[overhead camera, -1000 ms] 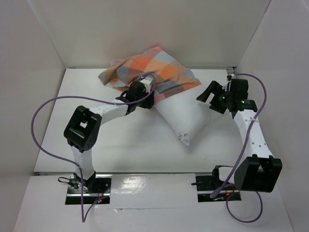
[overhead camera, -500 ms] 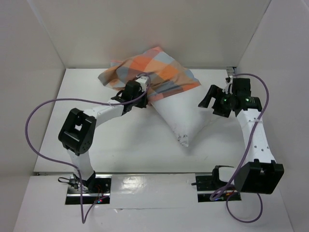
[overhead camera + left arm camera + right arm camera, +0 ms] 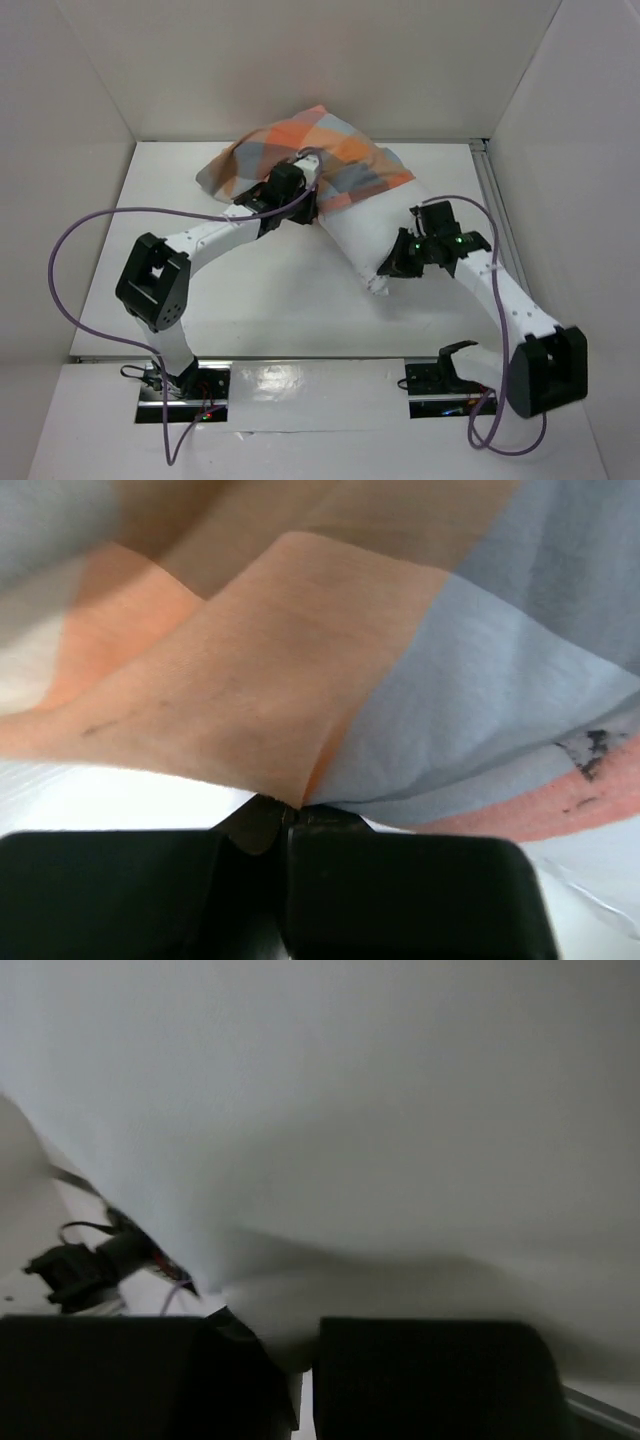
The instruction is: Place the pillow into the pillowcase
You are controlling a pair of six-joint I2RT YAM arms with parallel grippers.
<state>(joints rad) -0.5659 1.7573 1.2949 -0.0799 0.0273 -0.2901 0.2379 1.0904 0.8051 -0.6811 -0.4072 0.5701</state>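
The pillow [image 3: 365, 225] lies half inside the pillowcase [image 3: 320, 150] at back centre, its long axis slanting near-right.
We note the right gripper [image 3: 392, 265] pinching its bare near corner and the left gripper [image 3: 300, 185] clamped on the case mouth; the push should run far-left along that axis.

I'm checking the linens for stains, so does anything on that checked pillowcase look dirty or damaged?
Yes: dark smudges mark the pillowcase where a blue-grey square meets an orange one, like ink or grime.
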